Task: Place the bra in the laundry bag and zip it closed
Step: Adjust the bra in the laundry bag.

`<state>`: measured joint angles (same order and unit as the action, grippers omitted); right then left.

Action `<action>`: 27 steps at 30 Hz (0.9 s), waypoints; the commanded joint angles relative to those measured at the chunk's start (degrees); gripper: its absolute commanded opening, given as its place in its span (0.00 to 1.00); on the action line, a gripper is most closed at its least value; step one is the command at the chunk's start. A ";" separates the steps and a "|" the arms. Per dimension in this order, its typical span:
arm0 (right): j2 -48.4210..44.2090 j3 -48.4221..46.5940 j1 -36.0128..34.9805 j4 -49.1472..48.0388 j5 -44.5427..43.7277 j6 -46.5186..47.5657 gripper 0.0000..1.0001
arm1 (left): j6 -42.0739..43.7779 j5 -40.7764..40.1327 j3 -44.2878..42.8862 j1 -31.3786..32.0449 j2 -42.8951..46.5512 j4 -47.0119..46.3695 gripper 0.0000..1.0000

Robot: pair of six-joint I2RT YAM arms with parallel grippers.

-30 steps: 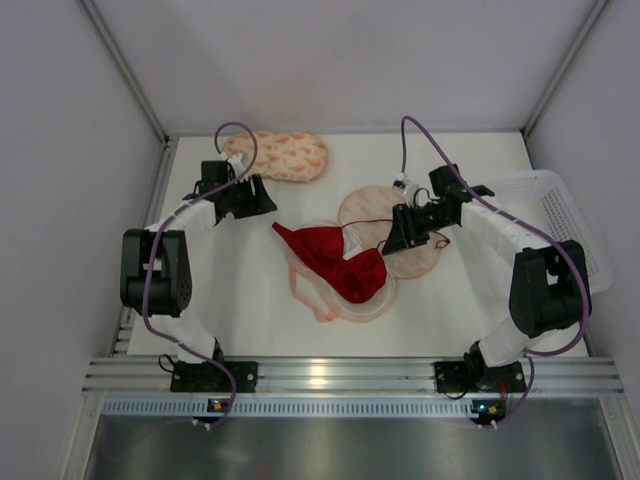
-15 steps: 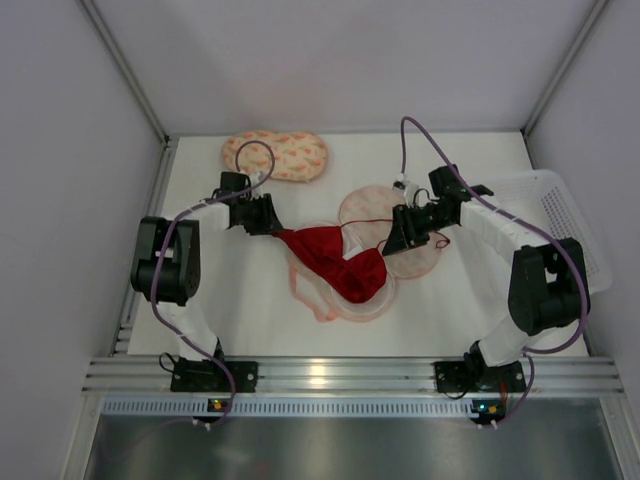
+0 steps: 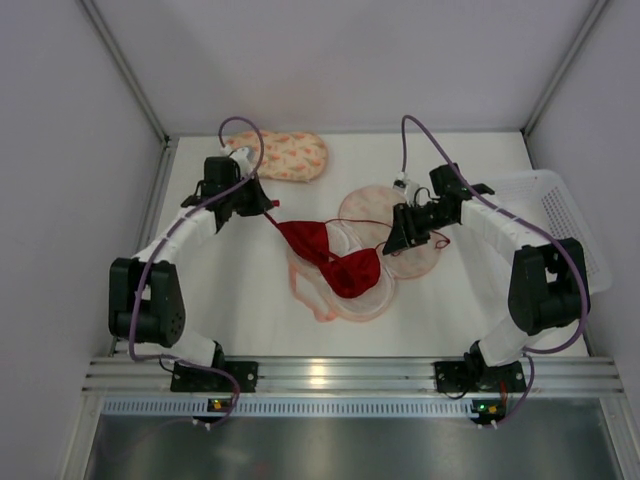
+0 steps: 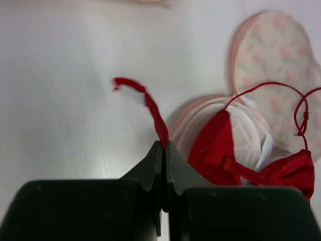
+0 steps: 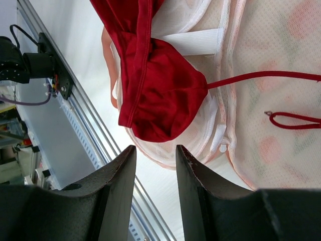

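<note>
bra (image 4: pixel 216 146) strap tight in left claw (image 4: pixel 162 146)

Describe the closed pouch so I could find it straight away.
Start at the far edge of the white table, left of middle. The closed pouch lies there, just beyond the left gripper. Unlike the open pouch mid-table under the red bra, it lies shut, printed side up.

bra (image 5: pixel 160 95): red cloth, matt | laundry bag (image 5: pixel 273 118): mesh-lined fabric | table (image 3: pixel 250 290): smooth matt white
</note>
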<state>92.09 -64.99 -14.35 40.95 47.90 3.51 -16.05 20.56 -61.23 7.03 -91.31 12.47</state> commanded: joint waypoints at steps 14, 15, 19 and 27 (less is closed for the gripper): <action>-2.88 1.27 1.52 0.18 2.20 2.56 0.38 | 10.42 -13.70 0.42 26.17 -2.62 -1.75 0.00; -2.89 1.36 1.69 0.18 2.20 2.64 0.38 | 10.86 -13.96 0.24 27.24 -3.69 -1.66 0.00; -2.97 1.10 1.78 0.80 2.20 3.08 0.38 | 10.95 -13.88 0.50 28.75 -7.39 0.36 0.08; 0.71 -1.97 1.52 -4.90 3.16 0.10 0.38 | 13.33 -8.97 -1.52 28.48 0.85 3.43 0.51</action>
<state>91.94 -63.81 -13.45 40.58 49.28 4.64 -4.21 8.80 -59.86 35.81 -97.41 15.31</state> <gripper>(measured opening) 0.378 0.479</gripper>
